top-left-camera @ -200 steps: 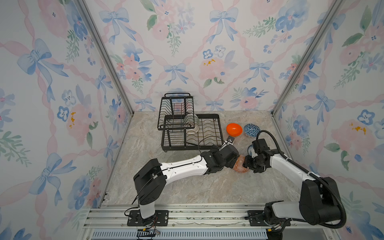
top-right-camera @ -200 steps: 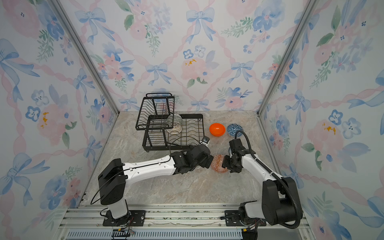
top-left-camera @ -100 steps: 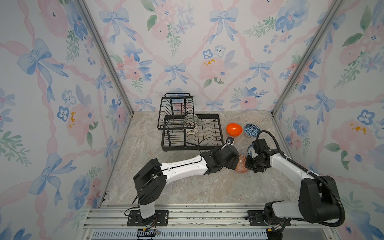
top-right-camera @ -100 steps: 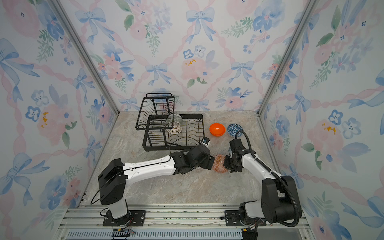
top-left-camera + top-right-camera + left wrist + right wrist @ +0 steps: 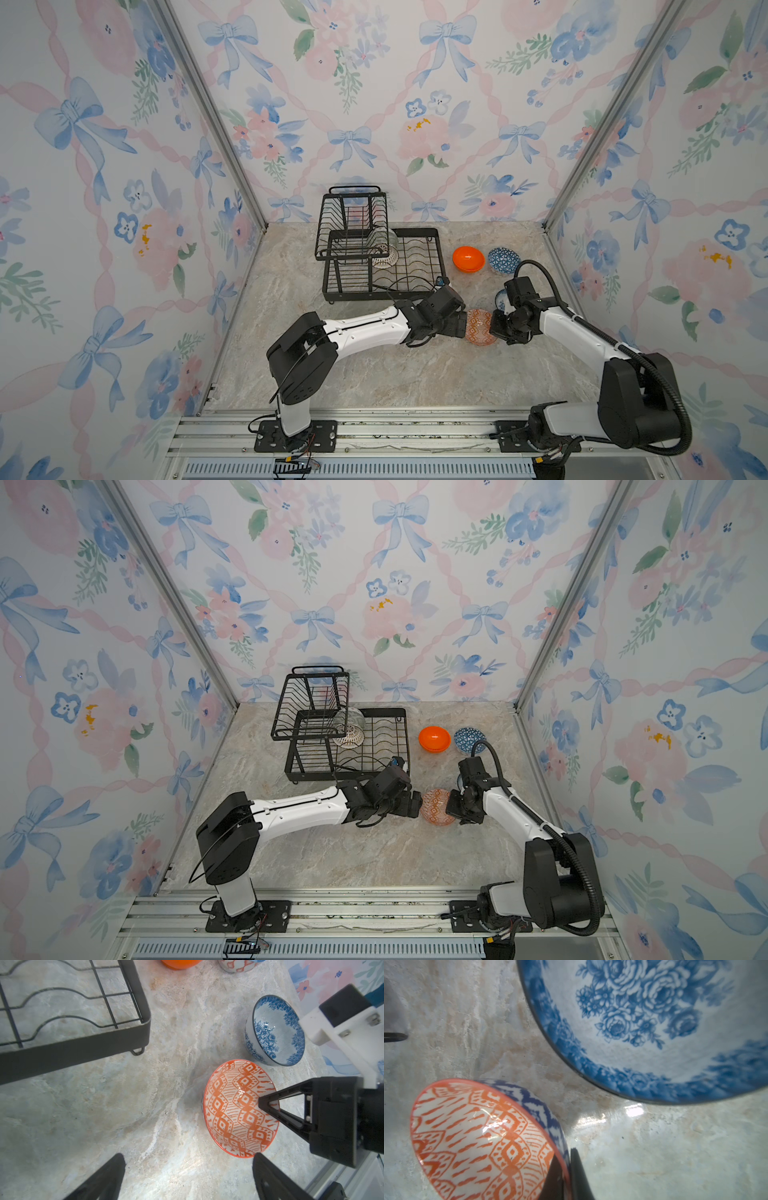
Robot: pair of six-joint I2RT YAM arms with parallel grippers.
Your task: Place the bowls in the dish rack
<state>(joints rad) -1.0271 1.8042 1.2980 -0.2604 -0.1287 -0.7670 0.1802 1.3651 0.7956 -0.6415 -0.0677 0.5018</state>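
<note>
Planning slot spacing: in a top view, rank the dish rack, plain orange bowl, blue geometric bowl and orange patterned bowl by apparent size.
1. The dish rack, by far.
2. The plain orange bowl and the blue geometric bowl look alike.
The orange patterned bowl looks similar too, but it is tilted and nearer the camera, so unranked.

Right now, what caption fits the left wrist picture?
Right gripper pinches the rim of the orange-and-white patterned bowl near the black wire dish rack.

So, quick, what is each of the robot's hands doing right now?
Left gripper: open, fingers spread wide, holding nothing.
Right gripper: shut on the rim of the orange-and-white bowl.
</note>
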